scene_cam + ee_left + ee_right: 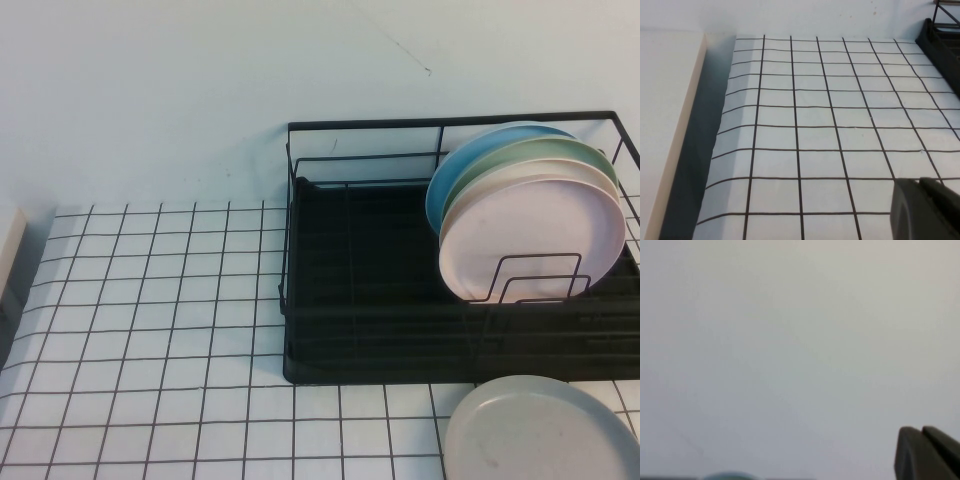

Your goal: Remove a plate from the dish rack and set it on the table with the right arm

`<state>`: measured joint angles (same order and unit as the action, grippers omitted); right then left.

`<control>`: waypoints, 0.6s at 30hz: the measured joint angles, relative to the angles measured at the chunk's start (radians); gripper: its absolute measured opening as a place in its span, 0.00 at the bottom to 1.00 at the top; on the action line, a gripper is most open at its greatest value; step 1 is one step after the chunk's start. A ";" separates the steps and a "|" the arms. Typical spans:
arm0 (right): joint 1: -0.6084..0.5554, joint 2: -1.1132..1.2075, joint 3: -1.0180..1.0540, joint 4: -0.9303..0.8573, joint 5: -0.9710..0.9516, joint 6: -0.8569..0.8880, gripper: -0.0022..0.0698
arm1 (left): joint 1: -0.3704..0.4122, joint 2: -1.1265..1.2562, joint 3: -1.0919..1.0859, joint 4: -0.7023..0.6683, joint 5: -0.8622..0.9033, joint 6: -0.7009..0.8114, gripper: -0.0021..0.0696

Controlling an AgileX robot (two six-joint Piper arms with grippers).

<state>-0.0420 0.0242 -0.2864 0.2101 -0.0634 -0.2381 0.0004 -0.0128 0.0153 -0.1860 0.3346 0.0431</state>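
White gridded tabletop [150,330] meets a plain pale wall. On its right, the black wire dish rack [380,330] holds the matte pink plate [535,240] upright, not yet taken; a grey plate [540,430] lies flat nearby. The right gripper [925,452], closed and empty, faces the wall; the left gripper [925,210] hovers low, its opening unclear.

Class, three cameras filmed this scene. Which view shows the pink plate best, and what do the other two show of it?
The high view: the pink plate stands frontmost in the black dish rack, nearly whole, only wire loops crossing it. The left wrist view shows only the rack's corner and left claw, no plate. The right wrist view shows blank wall and the shut right claw.
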 joint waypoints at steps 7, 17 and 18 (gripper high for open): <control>0.000 0.374 -0.343 0.002 0.588 -0.147 0.03 | 0.000 0.000 0.000 0.000 0.000 0.000 0.02; 0.000 0.969 -0.578 0.269 0.781 -0.807 0.09 | 0.000 0.000 0.000 0.000 0.000 0.000 0.02; 0.000 1.016 -0.586 0.318 0.779 -0.890 0.13 | 0.000 0.000 0.000 0.000 0.000 0.000 0.02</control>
<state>-0.0420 1.0402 -0.8728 0.5279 0.7156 -1.1280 0.0004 -0.0128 0.0153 -0.1860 0.3346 0.0431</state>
